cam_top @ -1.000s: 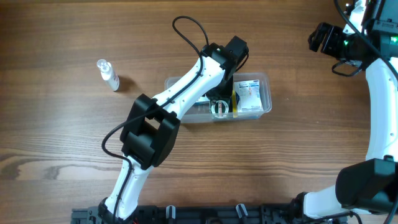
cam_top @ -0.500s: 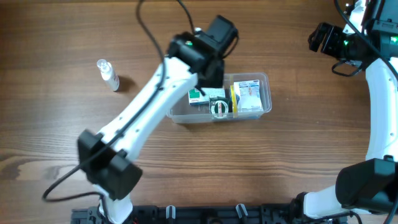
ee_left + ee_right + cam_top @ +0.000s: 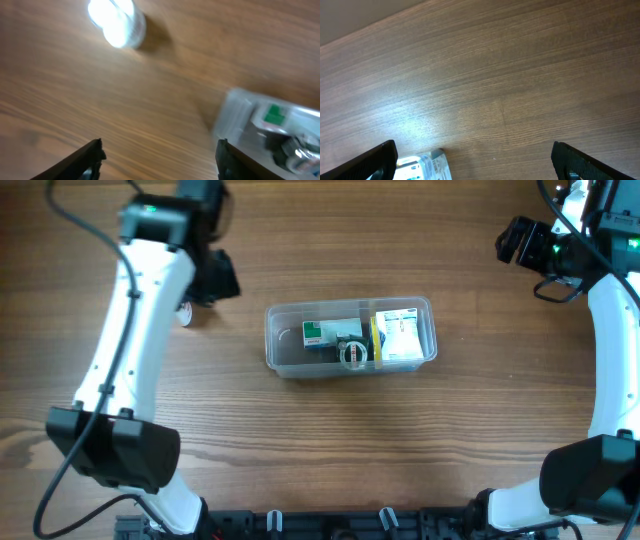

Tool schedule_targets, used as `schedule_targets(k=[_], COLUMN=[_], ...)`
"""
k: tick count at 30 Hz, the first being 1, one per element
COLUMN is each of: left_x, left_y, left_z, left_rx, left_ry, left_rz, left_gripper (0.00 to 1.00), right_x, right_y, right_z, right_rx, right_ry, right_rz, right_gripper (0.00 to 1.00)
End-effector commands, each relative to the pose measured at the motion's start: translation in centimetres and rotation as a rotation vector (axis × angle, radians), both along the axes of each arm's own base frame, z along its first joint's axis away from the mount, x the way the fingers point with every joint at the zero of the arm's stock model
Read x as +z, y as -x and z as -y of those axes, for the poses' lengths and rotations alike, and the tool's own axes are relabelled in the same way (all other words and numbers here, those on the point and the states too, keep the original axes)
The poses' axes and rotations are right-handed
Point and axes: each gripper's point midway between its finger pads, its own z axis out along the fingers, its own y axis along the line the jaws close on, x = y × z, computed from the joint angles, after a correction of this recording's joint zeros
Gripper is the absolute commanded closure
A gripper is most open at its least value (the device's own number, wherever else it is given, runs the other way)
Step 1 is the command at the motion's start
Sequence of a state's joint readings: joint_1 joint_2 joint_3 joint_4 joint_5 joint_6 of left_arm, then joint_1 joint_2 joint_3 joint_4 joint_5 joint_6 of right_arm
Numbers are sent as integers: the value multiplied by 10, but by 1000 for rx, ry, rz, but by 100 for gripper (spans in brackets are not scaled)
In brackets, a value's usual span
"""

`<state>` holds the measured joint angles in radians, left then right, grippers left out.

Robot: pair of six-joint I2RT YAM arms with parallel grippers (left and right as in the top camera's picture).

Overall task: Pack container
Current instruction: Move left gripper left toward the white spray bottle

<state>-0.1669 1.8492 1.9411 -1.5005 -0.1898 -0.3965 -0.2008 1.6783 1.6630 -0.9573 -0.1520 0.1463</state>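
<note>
The left gripper [image 3: 159, 159], fingers spread wide and empty, is found well to the left of the container [image 3: 285, 350], having been withdrawn from directly above it; the right gripper [image 3: 475, 161], likewise parted, is held far to its right.

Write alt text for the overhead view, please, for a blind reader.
A clear plastic rectangular tub sits in the middle of a brown wooden table, holding small boxes toward its right end. The left gripper hangs up-left of it, the right gripper far right.
</note>
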Motion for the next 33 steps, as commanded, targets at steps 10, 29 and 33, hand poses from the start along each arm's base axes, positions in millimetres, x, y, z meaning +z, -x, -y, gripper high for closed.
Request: schedule_targets(k=[10, 29, 33], left_x=[16, -76, -97], left_y=[-31, -74, -76], left_z=[-79, -81, -81], left_rx=[-43, -130, -130], left_ry=[-52, 19, 25], left_rz=[120, -11, -53], left_gripper=[9, 8, 8], right_x=[2, 2, 2], right_y=[-1, -1, -1], right_z=[0, 0, 0], right_rx=[-12, -11, -11], right_ry=[-2, -2, -1], right_rz=[5, 5, 5], right_gripper=[0, 0, 0])
